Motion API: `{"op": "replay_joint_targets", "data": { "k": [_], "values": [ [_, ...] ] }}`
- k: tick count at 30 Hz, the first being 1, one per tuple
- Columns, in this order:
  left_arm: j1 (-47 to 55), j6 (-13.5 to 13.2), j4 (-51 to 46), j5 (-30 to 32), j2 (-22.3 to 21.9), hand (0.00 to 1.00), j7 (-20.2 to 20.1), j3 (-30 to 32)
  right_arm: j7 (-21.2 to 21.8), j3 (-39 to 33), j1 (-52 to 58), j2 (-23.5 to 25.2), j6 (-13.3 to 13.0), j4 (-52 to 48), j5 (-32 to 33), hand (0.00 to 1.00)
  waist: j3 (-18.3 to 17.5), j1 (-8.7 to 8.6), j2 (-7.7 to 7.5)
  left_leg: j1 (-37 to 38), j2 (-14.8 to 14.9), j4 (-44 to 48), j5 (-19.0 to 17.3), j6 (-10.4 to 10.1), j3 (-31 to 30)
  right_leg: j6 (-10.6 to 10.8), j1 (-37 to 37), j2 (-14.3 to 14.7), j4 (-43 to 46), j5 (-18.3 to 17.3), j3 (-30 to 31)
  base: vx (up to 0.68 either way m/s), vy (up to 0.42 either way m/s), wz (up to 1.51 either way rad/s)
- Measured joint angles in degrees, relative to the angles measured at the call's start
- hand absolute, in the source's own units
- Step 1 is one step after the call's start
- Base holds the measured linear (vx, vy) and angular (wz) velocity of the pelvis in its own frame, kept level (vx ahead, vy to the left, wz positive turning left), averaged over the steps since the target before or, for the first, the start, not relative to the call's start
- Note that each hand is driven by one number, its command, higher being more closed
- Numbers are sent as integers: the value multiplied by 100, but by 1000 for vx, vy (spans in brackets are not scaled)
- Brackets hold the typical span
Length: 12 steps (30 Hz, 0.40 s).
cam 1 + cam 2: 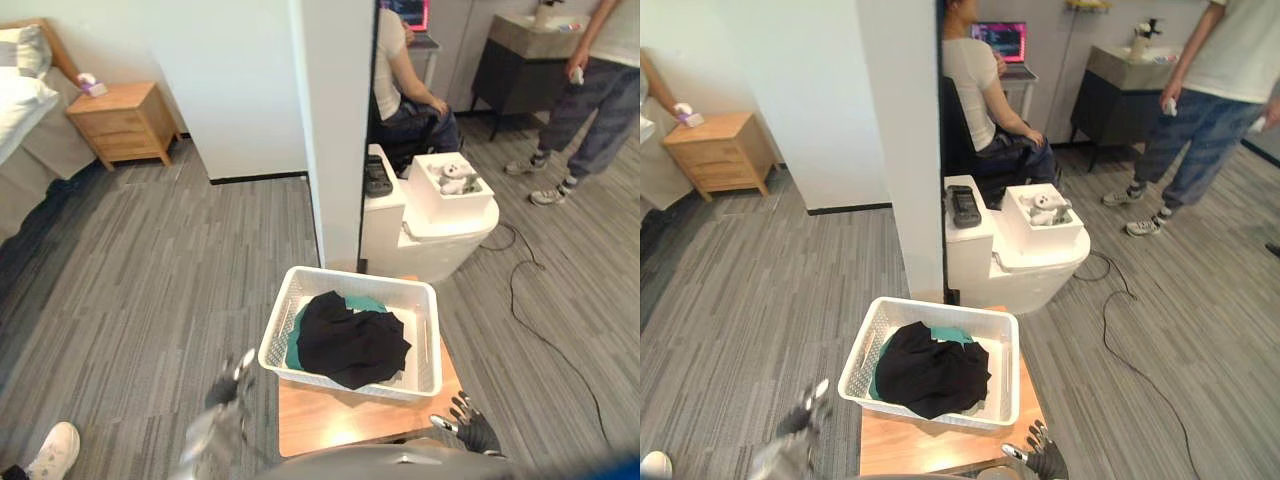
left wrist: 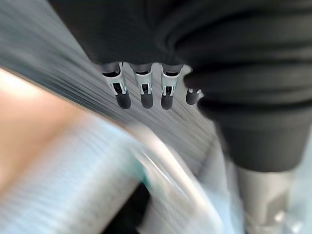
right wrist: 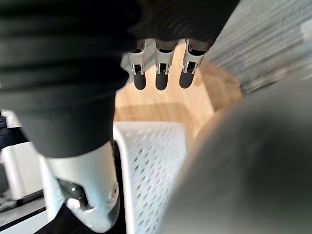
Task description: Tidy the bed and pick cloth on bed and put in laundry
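The black cloth (image 1: 352,345) lies in the white basket (image 1: 283,322), apart from the left hand (image 1: 235,378) and right hand (image 1: 472,427), both straight-fingered and empty

A white laundry basket (image 1: 282,318) sits on a low wooden desk (image 1: 335,420) in the near middle of the room. A black cloth (image 1: 352,346) lies heaped inside it, over a teal cloth (image 1: 294,347) that peeks out at the left and far sides. The left hand (image 1: 232,382) hangs blurred over the floor just left of the basket. The right hand (image 1: 470,425) is at the desk's near right corner, fingers spread. A bed (image 1: 25,110) and a wooden nightstand (image 1: 122,122) stand far left. Beyond a white pillar (image 1: 335,120), one person (image 1: 405,95) sits and another person (image 1: 590,100) stands far right.
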Motion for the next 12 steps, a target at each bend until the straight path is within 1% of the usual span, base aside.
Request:
{"op": "replay_joint_targets", "data": {
  "k": [1,3,4,6,7,8,9,10,11,12],
  "values": [
    [152,111,412,121,-13,0,-239,102,18,-36,14,29,-43,158,-3,0,-35,76,-37,7,0,-8,0,-1,4,2,4,-6,2,-8,-28,-21,-32,3],
    [375,117,970,481,-112,0,-613,275,33,-249,24,132,-58,338,-10,0,-50,125,-64,78,-6,-33,0,-2,23,3,27,-16,15,-28,-41,-42,-29,2],
    [428,125,1151,722,-157,0,-726,323,-7,-341,28,162,-56,370,-27,0,-59,129,-56,91,-11,-33,-2,-5,37,12,36,-23,29,-42,-42,-50,-22,3],
    [442,117,1435,1363,-245,0,-800,449,-107,-472,22,178,-35,456,-153,0,-79,172,-29,89,-9,-34,-4,-7,70,15,23,-29,48,-48,-45,-49,-26,-1],
    [442,112,1478,1570,-273,0,-824,501,-131,-532,31,188,-15,470,-208,0,-88,202,-14,88,-4,-34,-5,-8,86,15,18,-24,49,-48,-41,-50,-35,-7],
    [429,114,1552,1868,-339,0,-870,602,-176,-643,39,203,53,514,-257,0,-105,246,13,87,7,-37,-14,-23,113,14,11,-14,49,-48,-30,-52,-51,-8],
    [373,173,1589,2194,-404,0,-881,735,-208,-749,32,206,159,552,-331,0,-125,261,43,86,20,-46,-28,-45,135,13,10,-3,48,-48,-20,-50,-53,-8],
    [359,221,1591,2340,-421,0,-879,756,-225,-794,27,206,211,563,-367,0,-135,262,59,84,32,-52,-39,-61,149,12,10,-1,47,-48,-15,-34,-43,-11],
    [346,322,1599,2689,-448,0,-875,776,-231,-826,29,207,275,580,-410,0,-150,264,71,84,56,-52,-60,-95,186,10,8,8,44,-47,16,-10,-30,-12],
    [312,433,1645,2994,-519,0,-867,791,-218,-827,26,207,322,600,-417,0,-177,263,114,84,77,-48,-63,-100,212,7,7,27,31,-45,26,-2,-21,-11]
  ]
}}
